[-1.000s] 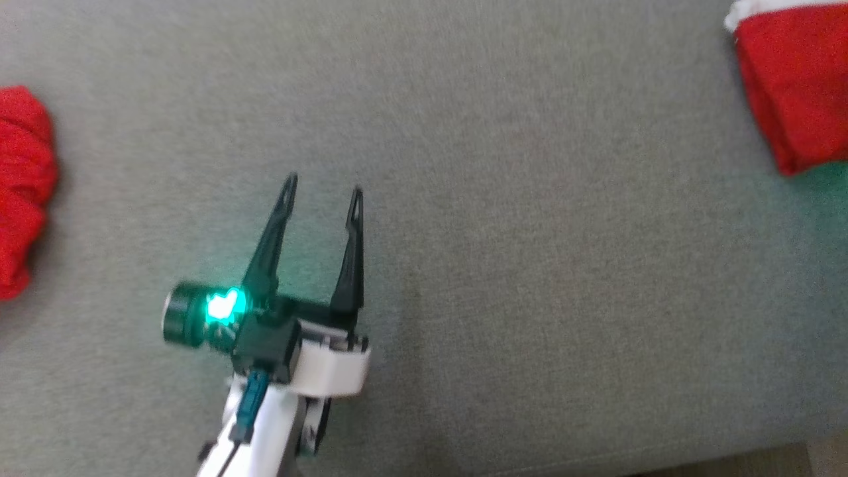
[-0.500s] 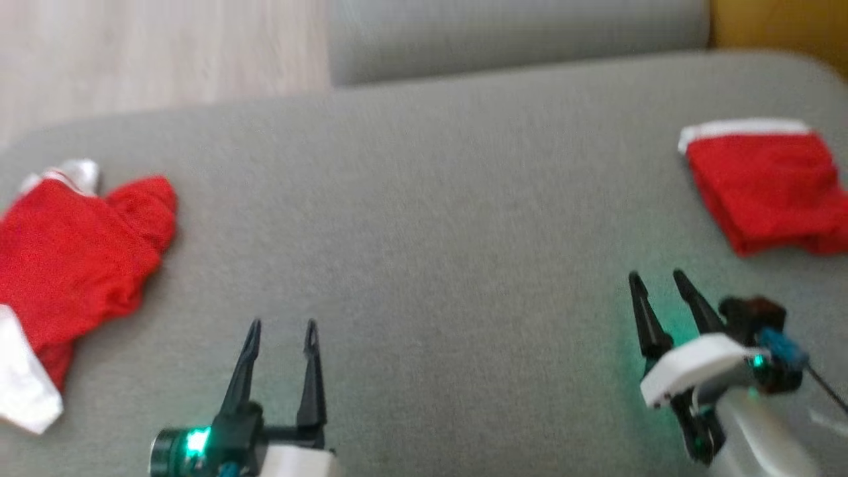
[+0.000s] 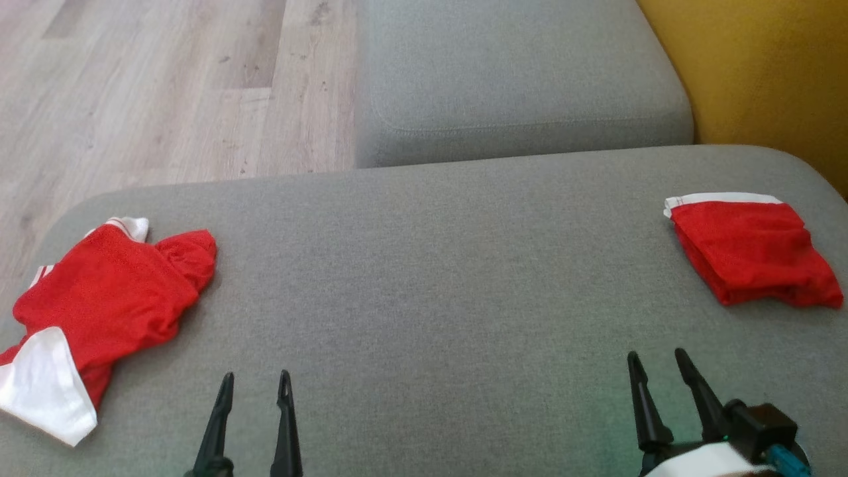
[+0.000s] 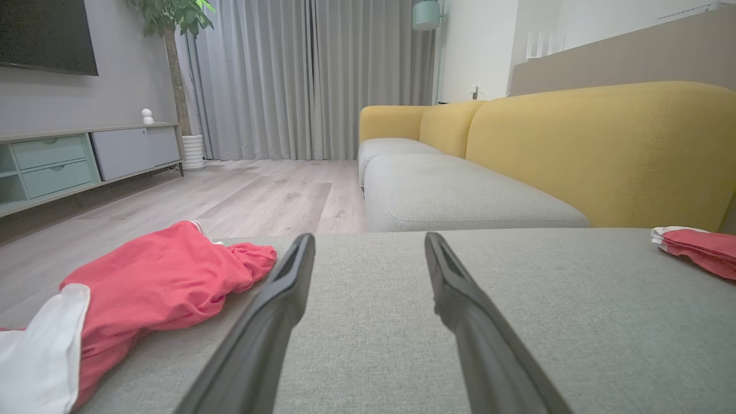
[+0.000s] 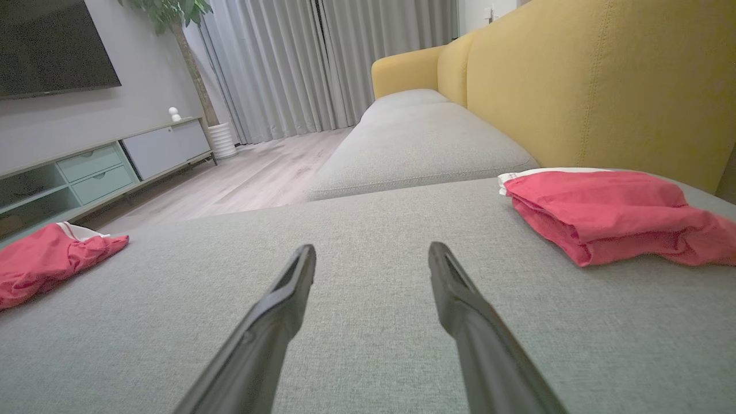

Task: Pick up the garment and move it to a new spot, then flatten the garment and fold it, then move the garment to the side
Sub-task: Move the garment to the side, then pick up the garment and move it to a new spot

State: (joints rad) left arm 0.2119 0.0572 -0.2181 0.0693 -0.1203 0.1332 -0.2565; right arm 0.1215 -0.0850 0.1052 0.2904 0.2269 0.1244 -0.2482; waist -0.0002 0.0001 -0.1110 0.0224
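- I take the wide grey fabric seat cushion (image 3: 430,285) as my landmark; it spans the head view from side to side.
- At the cushion's left edge lies the crumpled red mesh garment with white trim (image 3: 106,305). It is rumpled and unfolded, one white panel hanging toward the cushion's near-left corner, and nothing is touching it.
- Over the cushion's near edge, left of its middle, I see the left gripper (image 3: 256,377). Its two long dark fingers are spread, with bare grey fabric showing between them in the left wrist view (image 4: 369,238). It is near the crumpled garment but apart from it.
- Over the cushion's near edge toward its right side sits the right gripper (image 3: 656,358). Its fingers are also spread and hold nothing, as the right wrist view confirms (image 5: 372,248).
- Near the cushion's right edge rests a folded red garment with a white band (image 3: 752,252), in a neat compact stack, well apart from the right gripper.
- Beyond the cushion's far edge I see pale wooden flooring (image 3: 132,99) on the left, a second grey seat cushion (image 3: 517,86) in the middle and a mustard-yellow sofa back (image 3: 762,79) on the right.
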